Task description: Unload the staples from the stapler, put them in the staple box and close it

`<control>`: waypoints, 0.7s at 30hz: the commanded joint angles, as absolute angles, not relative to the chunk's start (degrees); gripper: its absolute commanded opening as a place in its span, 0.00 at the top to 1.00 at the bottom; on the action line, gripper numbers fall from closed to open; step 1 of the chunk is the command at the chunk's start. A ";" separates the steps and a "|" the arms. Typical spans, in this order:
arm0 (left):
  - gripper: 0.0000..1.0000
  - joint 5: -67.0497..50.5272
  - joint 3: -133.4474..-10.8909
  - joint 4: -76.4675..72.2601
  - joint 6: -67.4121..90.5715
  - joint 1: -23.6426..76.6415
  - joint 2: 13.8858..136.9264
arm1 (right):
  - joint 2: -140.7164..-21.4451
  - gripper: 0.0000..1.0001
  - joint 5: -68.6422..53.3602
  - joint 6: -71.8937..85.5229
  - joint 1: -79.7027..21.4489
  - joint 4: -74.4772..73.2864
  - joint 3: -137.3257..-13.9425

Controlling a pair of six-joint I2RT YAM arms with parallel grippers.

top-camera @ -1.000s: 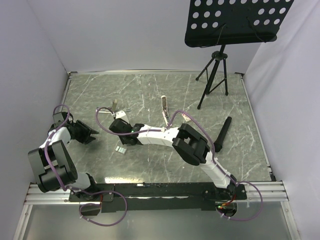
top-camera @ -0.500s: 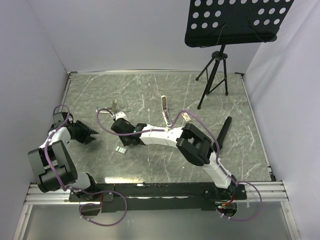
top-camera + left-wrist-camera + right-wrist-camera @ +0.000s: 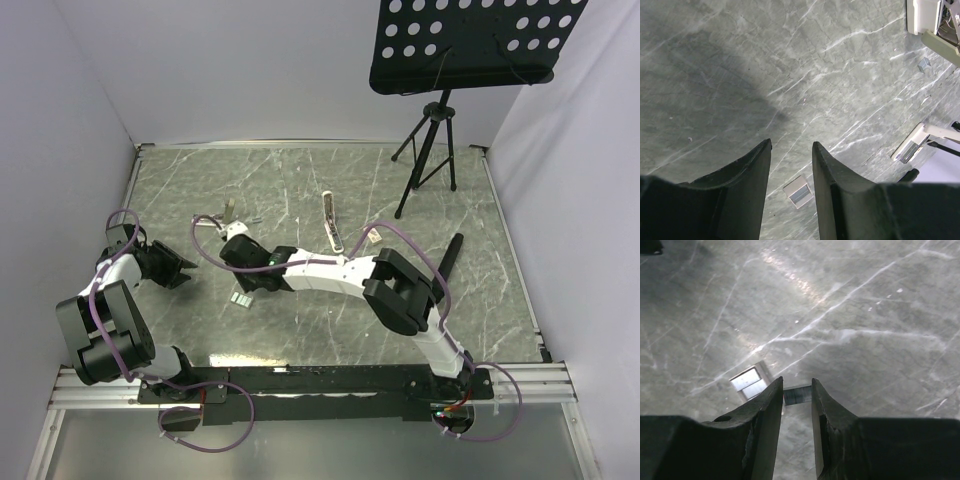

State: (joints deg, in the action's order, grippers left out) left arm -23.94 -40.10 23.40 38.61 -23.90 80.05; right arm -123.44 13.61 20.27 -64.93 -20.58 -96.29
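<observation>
The cream-white stapler [image 3: 331,222] lies open mid-table, apart from both grippers. My right gripper [image 3: 255,286] reaches far left and hangs low over the table. In the right wrist view it [image 3: 797,381] is shut on a short grey strip of staples [image 3: 797,394] held across its fingertips. A second strip of staples [image 3: 750,381] lies on the table just left of it, also seen from above [image 3: 241,298]. My left gripper [image 3: 185,272] is open and empty at the left. In the left wrist view [image 3: 791,144] a staple strip [image 3: 799,191] lies on the table, seen between its fingers.
A black tripod music stand [image 3: 428,150] stands at the back right. A black bar [image 3: 447,265] lies right of centre. Small loose stapler parts lie at the back left [image 3: 229,212] and near the middle [image 3: 370,236]. White walls close in the table on three sides.
The right arm's elbow has swung to the right while its gripper stayed low near the staples on the table. The left arm has not moved.
</observation>
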 commanded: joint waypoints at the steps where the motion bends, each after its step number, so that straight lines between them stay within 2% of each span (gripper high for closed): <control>1: 0.57 -23.20 -41.05 23.20 38.76 -23.73 78.40 | -120.32 0.66 12.13 20.39 -66.36 -19.43 -96.06; 21: 0.57 -23.47 -41.04 23.12 38.76 -23.73 78.57 | -123.83 0.66 11.08 18.20 -69.17 -18.63 -98.17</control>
State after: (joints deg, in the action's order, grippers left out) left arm -23.88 -40.10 23.40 38.61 -23.90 80.05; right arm -123.46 11.53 19.51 -68.66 -20.49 -96.31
